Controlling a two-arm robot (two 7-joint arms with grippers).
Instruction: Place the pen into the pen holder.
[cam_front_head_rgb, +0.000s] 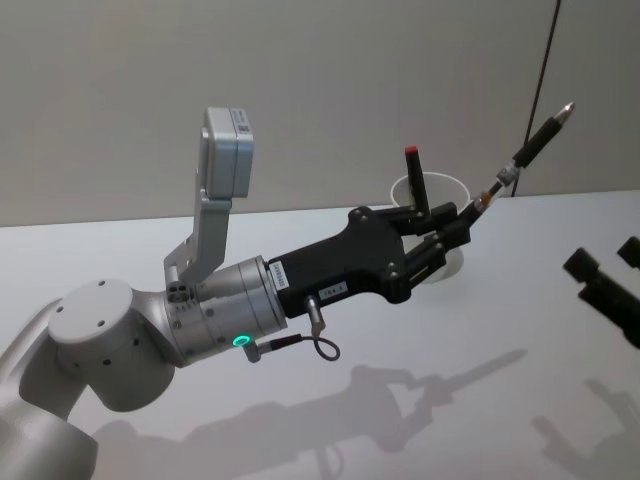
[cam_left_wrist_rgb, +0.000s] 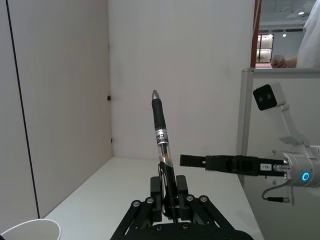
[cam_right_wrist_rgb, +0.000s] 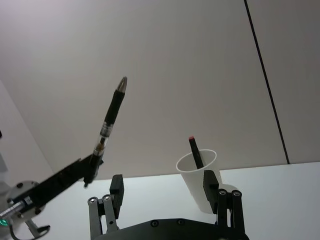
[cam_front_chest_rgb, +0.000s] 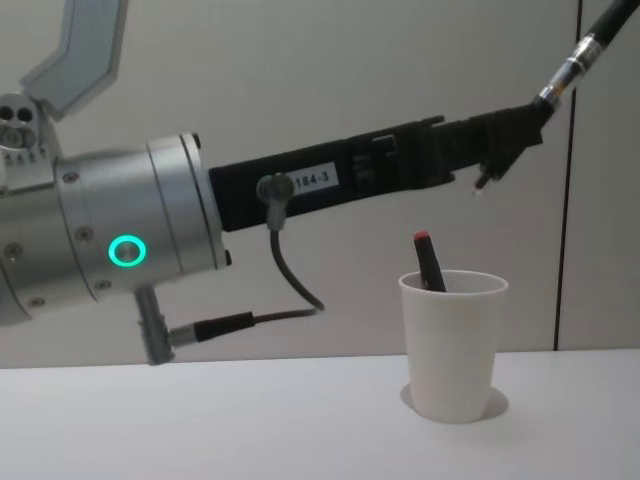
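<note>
My left gripper (cam_front_head_rgb: 462, 222) is shut on the lower end of a black and clear pen (cam_front_head_rgb: 535, 140), which slants up and away with its tip highest. In the chest view the left gripper (cam_front_chest_rgb: 508, 135) hangs well above the rim of the pen holder (cam_front_chest_rgb: 455, 345), a white paper cup standing upright on the table. A second black pen with a red end (cam_front_chest_rgb: 427, 260) leans inside the cup. The left wrist view shows the held pen (cam_left_wrist_rgb: 161, 127) rising from between the fingers (cam_left_wrist_rgb: 181, 192). At the right side, my right gripper (cam_right_wrist_rgb: 164, 186) stands open with nothing in it.
The white table (cam_front_head_rgb: 420, 420) spreads in front of the cup. A plain wall (cam_front_head_rgb: 330, 80) stands close behind the cup. My left arm's forearm (cam_front_chest_rgb: 110, 250) stretches across the left and middle of the table. The right gripper (cam_front_head_rgb: 607, 262) sits near the table's right edge.
</note>
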